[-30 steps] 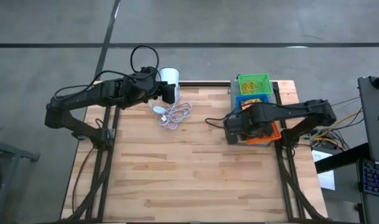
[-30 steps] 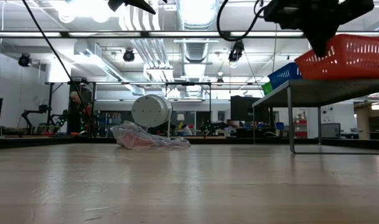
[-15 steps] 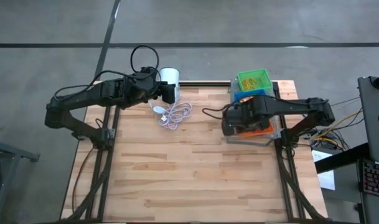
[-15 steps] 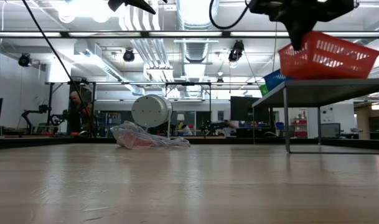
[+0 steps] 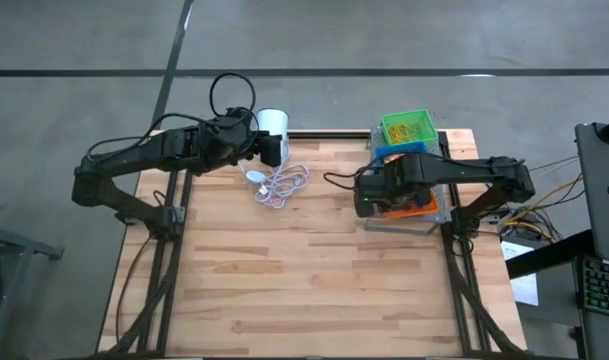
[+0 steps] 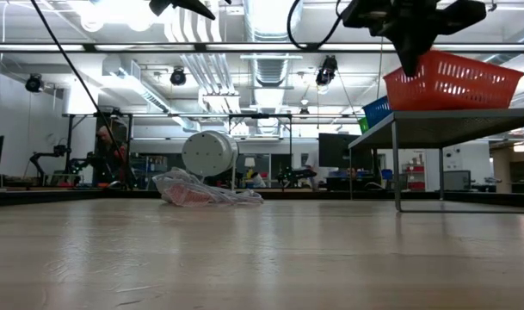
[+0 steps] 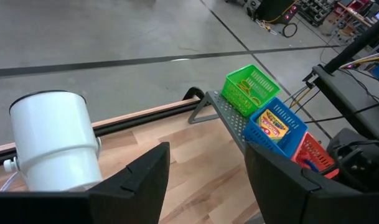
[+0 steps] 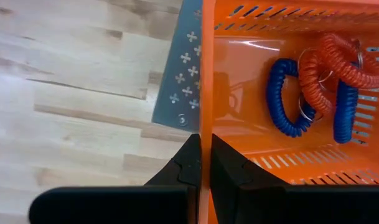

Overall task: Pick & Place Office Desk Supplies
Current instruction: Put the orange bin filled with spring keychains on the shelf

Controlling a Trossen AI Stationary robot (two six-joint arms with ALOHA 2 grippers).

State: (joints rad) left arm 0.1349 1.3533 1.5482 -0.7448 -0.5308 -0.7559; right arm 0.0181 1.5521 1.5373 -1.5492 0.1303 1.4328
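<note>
risk number one is the thin grip: your right pincer (image 8: 200,163) is clamped together on just the near wall of the red-orange basket (image 8: 282,93), so the basket is hanging from one edge. you are seeing it sit at the front end of the grey perforated tray (image 8: 180,81), next to the blue basket (image 7: 277,127), with the green basket (image 7: 250,89) beyond that. if you are swinging it out fast, it is likely tipping about the pinched wall and spilling the coiled red and blue bands (image 8: 320,81) lying on its floor; if you are pulling low, its base may be catching the tray's edge and dragging the tray across the surface (image 5: 284,270).

the basket is sitting upright, mouth up, and in the low view roughly level. in the high view its long axis seems to be running across the tray, though the arm is hiding much of it.

your left pincer (image 7: 205,180) is waiting spread apart beside the white cylinder (image 7: 52,140), well away from the tray.
</note>
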